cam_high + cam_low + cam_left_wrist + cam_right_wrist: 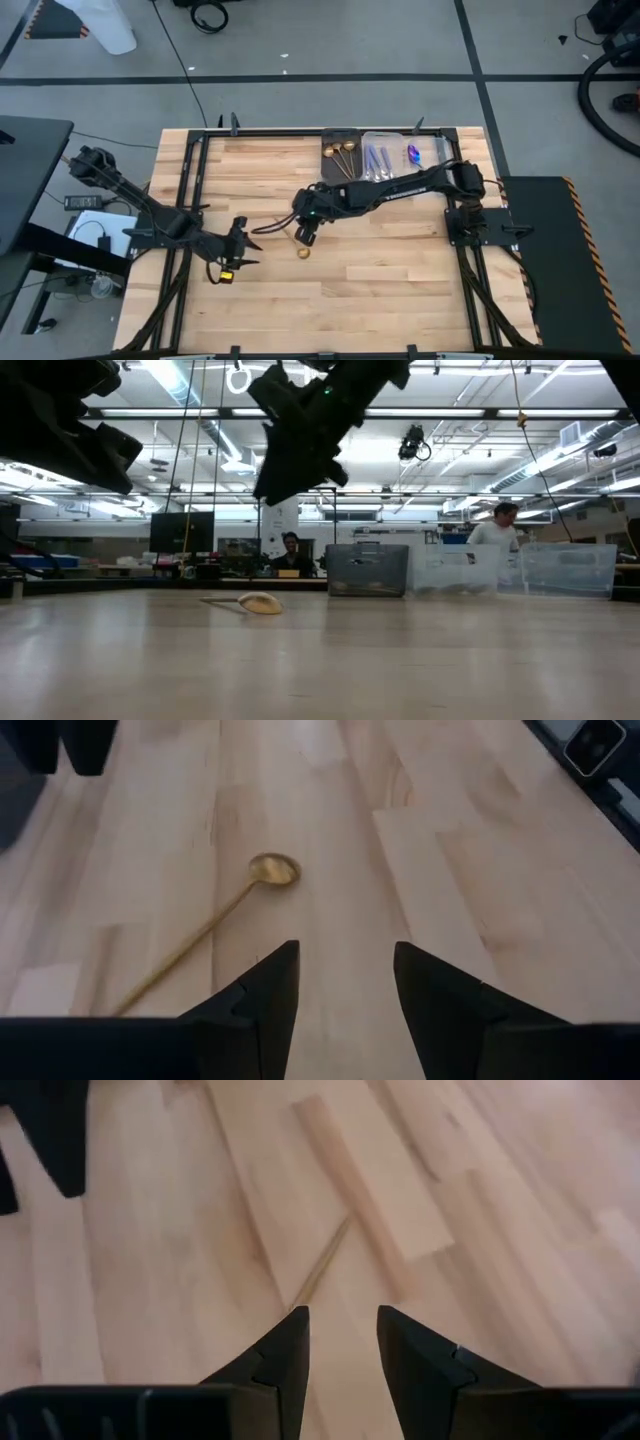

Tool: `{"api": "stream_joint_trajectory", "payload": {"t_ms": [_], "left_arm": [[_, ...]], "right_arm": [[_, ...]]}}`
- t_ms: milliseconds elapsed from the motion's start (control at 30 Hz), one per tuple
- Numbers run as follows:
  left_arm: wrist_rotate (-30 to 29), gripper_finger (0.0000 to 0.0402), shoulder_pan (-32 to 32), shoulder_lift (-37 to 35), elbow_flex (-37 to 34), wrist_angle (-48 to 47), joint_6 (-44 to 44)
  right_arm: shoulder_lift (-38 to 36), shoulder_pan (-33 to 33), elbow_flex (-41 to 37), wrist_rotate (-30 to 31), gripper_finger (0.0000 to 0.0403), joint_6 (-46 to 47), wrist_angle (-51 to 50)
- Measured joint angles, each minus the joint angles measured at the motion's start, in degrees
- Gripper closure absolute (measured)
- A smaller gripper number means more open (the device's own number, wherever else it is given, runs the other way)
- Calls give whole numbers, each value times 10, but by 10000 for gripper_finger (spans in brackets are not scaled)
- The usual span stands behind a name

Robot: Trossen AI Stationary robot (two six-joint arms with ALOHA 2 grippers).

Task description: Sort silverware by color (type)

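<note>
The surface (400,290) carries three bins at its far edge: a dark bin (342,156) holding gold pieces, two clear bins (395,155) holding blue and purple ones. One gold spoon (301,250) is left lying near the centre. The right gripper (305,234) is held just above it, parted, empty. The left gripper (250,243) is stationed beside the handle, likewise parted, empty. Risk: the thin, flat handle could be missed or skidded by closing fingers.

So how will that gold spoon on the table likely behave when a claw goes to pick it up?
The gold spoon lies flat on bare wood, so its thin handle probably gives little to grip. It looks slim, rigid and light, and may skid or pivot if nudged. On its rounded bowl it could rock.
</note>
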Motion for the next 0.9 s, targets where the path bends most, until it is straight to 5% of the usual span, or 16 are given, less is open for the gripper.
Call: {"api": "stream_joint_trajectory", "payload": {"t_ms": [467, 900], "left_arm": [[18, 230, -13, 1, 0, -2, -157], [21, 230, -13, 1, 0, -9, -206]], "right_arm": [[72, 29, 0, -46, 273, -43, 53], [89, 50, 0, 14, 273, 54, 52]]}}
